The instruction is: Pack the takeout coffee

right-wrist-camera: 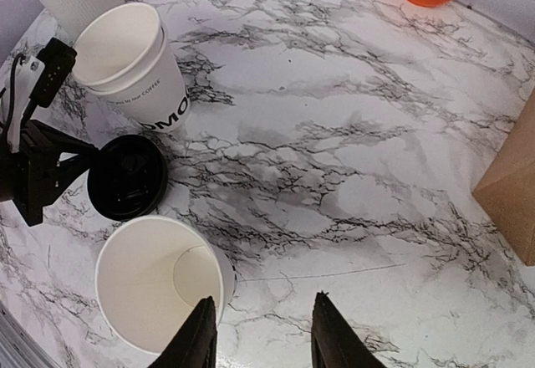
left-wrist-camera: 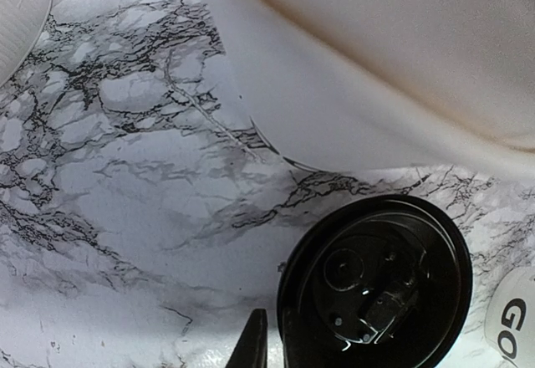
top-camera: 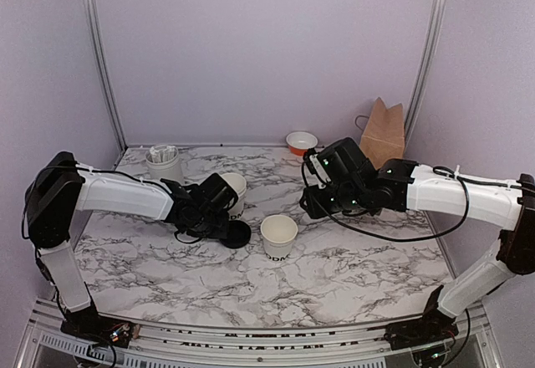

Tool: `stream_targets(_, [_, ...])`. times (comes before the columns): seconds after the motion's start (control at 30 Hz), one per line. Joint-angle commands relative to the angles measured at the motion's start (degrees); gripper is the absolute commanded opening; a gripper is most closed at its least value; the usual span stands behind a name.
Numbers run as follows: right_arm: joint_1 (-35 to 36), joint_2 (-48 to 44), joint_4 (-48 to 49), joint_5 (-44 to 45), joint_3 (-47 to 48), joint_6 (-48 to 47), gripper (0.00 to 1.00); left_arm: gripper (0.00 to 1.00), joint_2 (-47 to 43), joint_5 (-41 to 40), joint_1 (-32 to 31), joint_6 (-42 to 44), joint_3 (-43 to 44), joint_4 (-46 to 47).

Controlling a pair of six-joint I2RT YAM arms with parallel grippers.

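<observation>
The lid-fetching step seems in hand: the left hand (top-camera: 216,224) sits at the black lid (top-camera: 231,233), flat on the table (top-camera: 351,268) beside the single white cup (top-camera: 278,236). I cannot tell whether it has gripped. The right hand (right-wrist-camera: 263,339) hangs spread and empty. Next, lift the lid and seat it squarely.

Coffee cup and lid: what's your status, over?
Left gripper at black lid, grip unclear. Right gripper open beside paper cup. Cup upright, unlidded. Nothing in the way.
</observation>
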Motion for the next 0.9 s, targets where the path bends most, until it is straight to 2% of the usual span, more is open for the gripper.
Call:
stream_targets(0.0, [-0.4,-1.0,0.0,0.5,0.3,0.5,0.37,0.10,1.2,-0.3,0.2,-0.7,0.9,-1.4])
stream_targets(0.3, [-0.4,-0.6,0.2,0.1,0.3,0.5,0.37,0.05,-0.2,1.0,0.2,-1.4,-0.2,-0.4])
stream_targets(0.7, [-0.4,-1.0,0.3,-0.3,-0.2,1.1,0.37,0.09,0.4,1.6,0.2,-2.2,-1.1,0.7])
stream_targets(0.87, [-0.4,-0.9,0.6,-0.5,-0.4,1.2,0.37,0.02,1.3,1.8,0.2,-2.7,-1.2,1.3])
